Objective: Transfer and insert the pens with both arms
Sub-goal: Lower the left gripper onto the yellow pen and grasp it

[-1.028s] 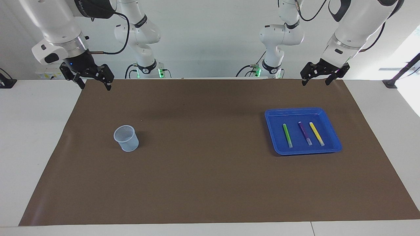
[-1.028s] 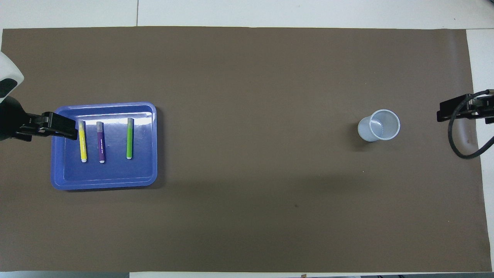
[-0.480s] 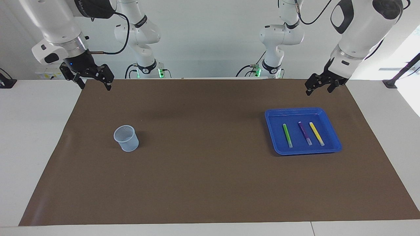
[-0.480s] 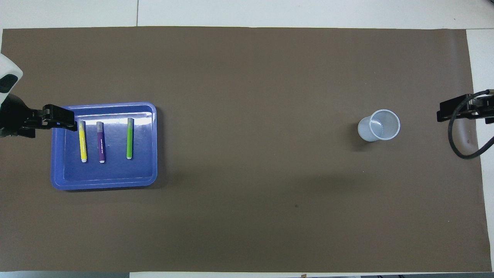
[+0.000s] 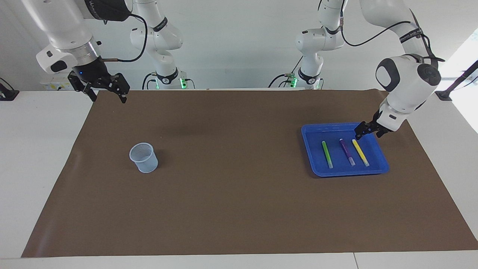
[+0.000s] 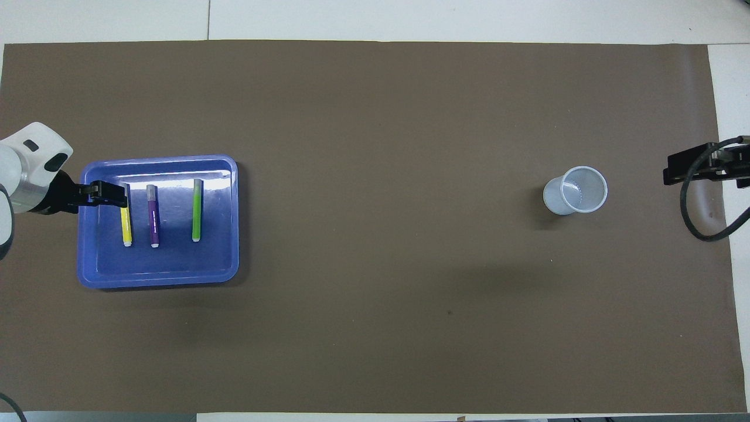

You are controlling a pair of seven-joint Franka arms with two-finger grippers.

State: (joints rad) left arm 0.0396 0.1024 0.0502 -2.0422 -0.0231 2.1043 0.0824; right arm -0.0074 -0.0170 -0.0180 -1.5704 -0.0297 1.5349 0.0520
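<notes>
So the big brown paper mat (image 5: 239, 209) covers most of the table. On it, at the left arm's end, sits the shallow blue plastic tray (image 5: 310, 157). At the right arm's end stands the small see-through plastic cup (image 5: 143, 157), well apart from the tray.

The three pens lie side by side in the tray: the lime green marker pen (image 5: 327, 154), the purple marker pen (image 5: 347, 152) and the yellow marker pen (image 5: 360, 152).

The left gripper (image 5: 369, 130) hangs low over the tray's left side, just above the yellow pen's end. Its claw is wide open and holds nothing. The right gripper (image 5: 108, 93) waits over the mat's edge, open and empty too.

What could go wrong? The pens lie close together, so I think the claw could bump the purple one. A thin pen could also roll away or slip out. The light cup could tip over
</notes>
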